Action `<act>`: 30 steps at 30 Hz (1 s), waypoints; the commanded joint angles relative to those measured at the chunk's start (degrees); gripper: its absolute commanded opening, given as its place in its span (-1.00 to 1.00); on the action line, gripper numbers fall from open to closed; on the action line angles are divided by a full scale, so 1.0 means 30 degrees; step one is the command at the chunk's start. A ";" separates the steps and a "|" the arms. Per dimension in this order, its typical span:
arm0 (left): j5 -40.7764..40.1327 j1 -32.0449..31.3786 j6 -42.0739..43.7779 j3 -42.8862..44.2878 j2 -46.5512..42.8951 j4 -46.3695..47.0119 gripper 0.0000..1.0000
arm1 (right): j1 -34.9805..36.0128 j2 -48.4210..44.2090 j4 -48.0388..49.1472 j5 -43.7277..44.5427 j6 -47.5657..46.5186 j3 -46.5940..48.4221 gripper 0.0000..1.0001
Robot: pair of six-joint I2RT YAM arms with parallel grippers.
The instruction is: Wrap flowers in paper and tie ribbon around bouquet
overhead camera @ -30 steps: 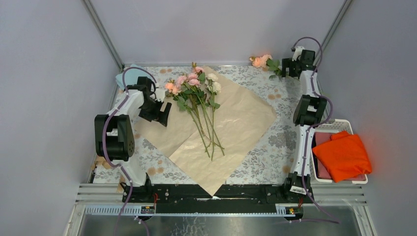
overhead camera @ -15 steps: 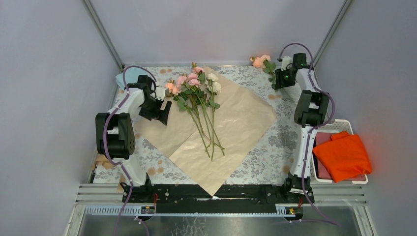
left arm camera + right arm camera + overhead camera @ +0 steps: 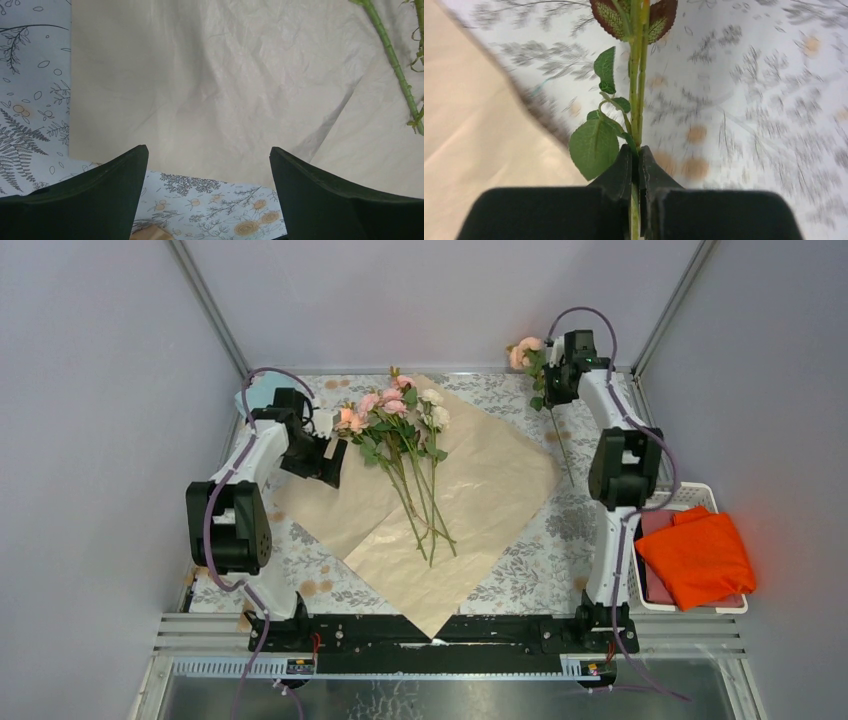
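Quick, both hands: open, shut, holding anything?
Left hand: open, holding nothing.
Right hand: shut on the thin green stem of a peach-pink artificial rose.

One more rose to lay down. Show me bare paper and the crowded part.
Bare: the paper right of the flowers, out to its right corner, and its near corner below the stems. Crowded: far left, blooms beside the left gripper.

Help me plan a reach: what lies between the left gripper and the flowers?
Only bare paper separates left gripper from flowers, per the left wrist view.
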 commanded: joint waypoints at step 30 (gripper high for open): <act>0.0020 0.0118 -0.1875 0.0161 -0.2923 0.2149 0.94 | 1.2832 -0.9688 0.7224 0.4315 1.0333 -0.9371 0.62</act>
